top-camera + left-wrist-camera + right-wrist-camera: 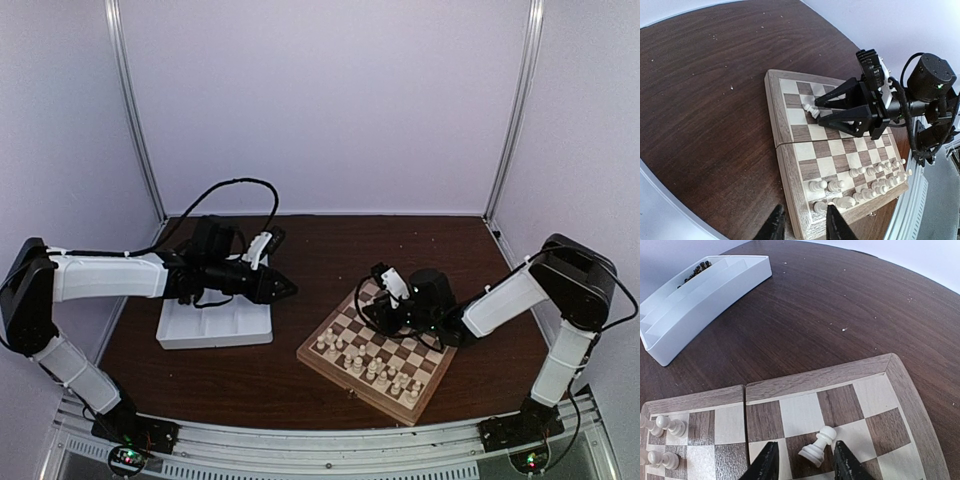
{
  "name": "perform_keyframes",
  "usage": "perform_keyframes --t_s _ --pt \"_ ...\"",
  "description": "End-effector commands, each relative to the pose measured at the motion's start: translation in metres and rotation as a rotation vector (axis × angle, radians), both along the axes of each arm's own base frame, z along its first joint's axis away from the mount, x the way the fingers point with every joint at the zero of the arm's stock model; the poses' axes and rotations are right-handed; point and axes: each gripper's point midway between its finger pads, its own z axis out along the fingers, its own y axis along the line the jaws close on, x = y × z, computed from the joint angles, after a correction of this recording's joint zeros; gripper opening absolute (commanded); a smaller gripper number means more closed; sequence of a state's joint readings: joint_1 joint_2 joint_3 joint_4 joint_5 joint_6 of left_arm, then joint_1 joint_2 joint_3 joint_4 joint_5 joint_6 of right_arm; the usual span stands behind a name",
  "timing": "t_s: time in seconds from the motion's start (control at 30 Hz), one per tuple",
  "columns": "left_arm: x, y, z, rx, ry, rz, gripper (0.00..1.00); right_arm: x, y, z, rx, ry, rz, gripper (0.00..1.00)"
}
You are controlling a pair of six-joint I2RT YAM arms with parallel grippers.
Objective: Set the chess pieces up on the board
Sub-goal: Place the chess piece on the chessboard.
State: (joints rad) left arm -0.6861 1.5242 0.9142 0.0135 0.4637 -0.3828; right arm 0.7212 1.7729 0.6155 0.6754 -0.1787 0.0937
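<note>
Board (815,377): lies on the dark wooden surface (230,390), turned corner-on to the arm bases in the overhead view. A seam runs across its middle and splits it into two halves.
White pieces (860,184): stand upright in two crowded ranks along one edge of the board, all within one half. They are too small and too close together to count.
White pawn (818,444): alone in the other half of the board, across the seam from the ranks and two rows in from the border on that side. Its base rests on a brown square and it leans over rather than standing upright.
Right tool (806,450): low over the board with its fingers apart and the leaning pawn in the gap between them. The fingers are not clamped on it. Whether the pawn brushes one finger I cannot tell.
Left tool (805,215): off the board on its left side, raised over the board-side edge of the tray. Its fingers are apart with nothing between them, and they point toward the board.
Tray (215,342): white, with long compartments, on the surface left of the board, near the board's left corner but not touching it.
Dark pieces (696,270): a small heap in the tray compartment farthest from the board, gathered at one end of it.
</note>
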Motion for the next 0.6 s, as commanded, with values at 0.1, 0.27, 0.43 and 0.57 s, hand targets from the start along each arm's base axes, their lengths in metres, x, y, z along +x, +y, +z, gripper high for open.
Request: perform_keyframes --t_s 0.1,0.27,0.43,0.57 --pt "0.003 0.003 0.015 -0.015 -0.051 0.006 0.29 0.003 -0.005 0.023 0.021 0.029 -0.024 0.40" --pt "0.003 0.003 0.017 -0.017 -0.056 0.006 0.29 0.004 -0.010 0.022 -0.065 0.200 -0.058 0.45" --pt "0.003 0.003 0.017 -0.017 -0.055 0.006 0.29 -0.001 -0.017 0.034 -0.169 0.362 -0.100 0.45" --pt "0.003 0.003 0.016 -0.018 -0.053 0.006 0.29 0.000 -0.026 0.038 -0.262 0.484 -0.172 0.43"
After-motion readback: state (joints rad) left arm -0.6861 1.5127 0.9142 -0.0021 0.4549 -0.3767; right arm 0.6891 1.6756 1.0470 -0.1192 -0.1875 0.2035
